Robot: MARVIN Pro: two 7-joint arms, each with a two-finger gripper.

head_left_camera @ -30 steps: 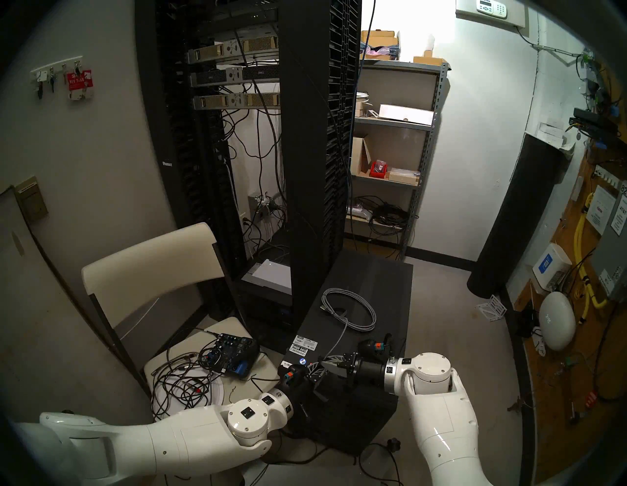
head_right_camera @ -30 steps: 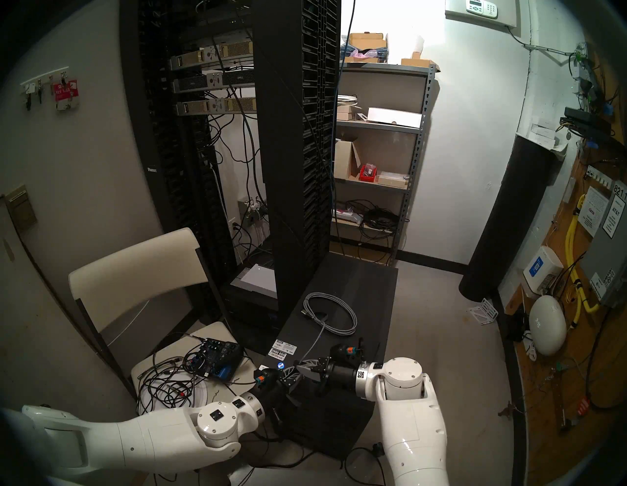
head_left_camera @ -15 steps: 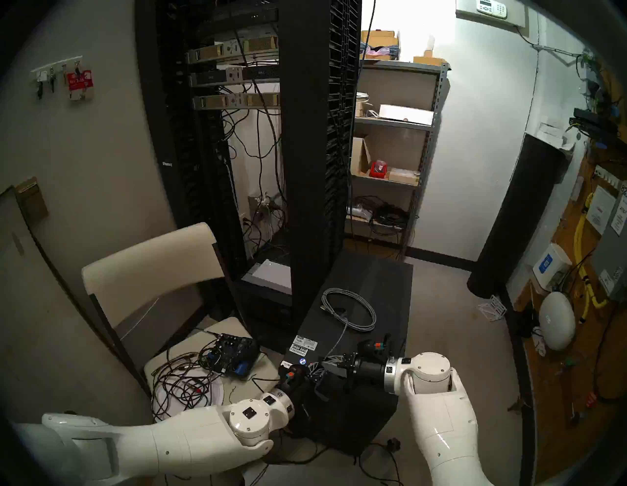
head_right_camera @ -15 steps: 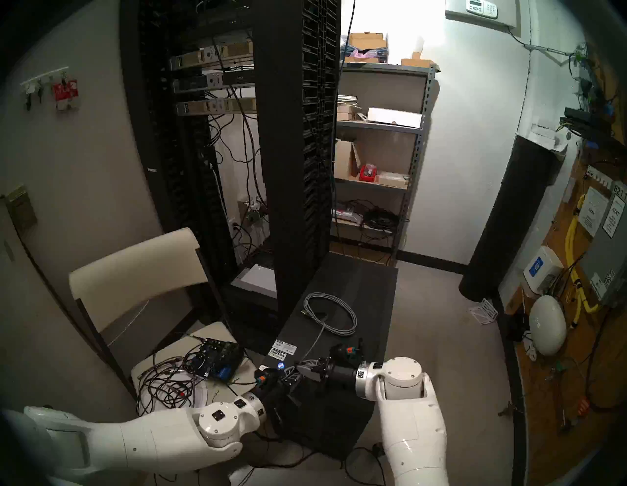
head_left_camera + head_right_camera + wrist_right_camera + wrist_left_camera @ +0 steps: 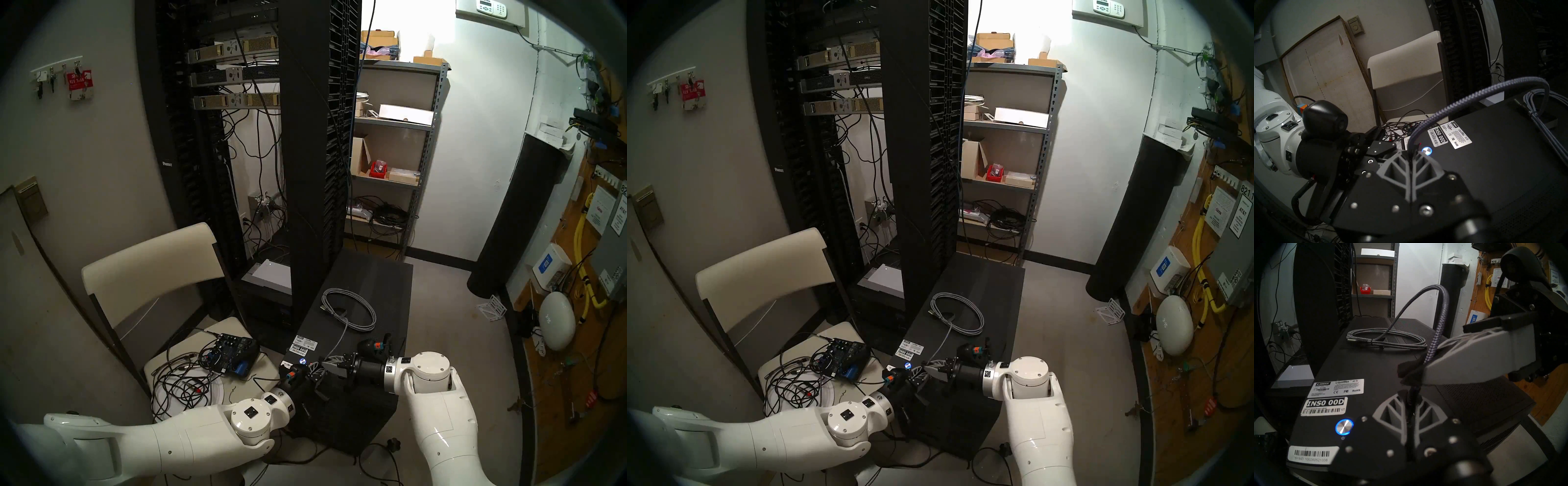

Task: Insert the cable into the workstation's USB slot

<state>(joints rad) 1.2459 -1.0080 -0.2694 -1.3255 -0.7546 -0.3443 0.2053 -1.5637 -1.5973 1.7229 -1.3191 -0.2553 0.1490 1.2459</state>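
Observation:
The workstation (image 5: 373,285) is a black tower standing upright beside the rack, with white barcode stickers and a round blue-lit button (image 5: 1344,427) on its near end. On top of it lies the grey braided cable (image 5: 1443,317), most of it coiled, with one silver plug (image 5: 1350,340) resting at the coil. A strand arches off the coil to both grippers above the near end. My right gripper (image 5: 1417,372) is shut on that strand. Just below, my left gripper (image 5: 1411,396) is shut on the same cable. The held end's plug is hidden between the fingers, and no USB slot shows.
The tall black server rack (image 5: 305,169) stands just left of the workstation. A white chair (image 5: 149,264) to the left carries a small mixer (image 5: 232,353) and tangled black wires. A metal shelf (image 5: 393,142), a black cylinder (image 5: 519,217) and yellow cables (image 5: 580,244) line the right side.
The picture blurred briefly and the left arm crept slightly forward. Both grippers stay shut on the cable at the same spot.

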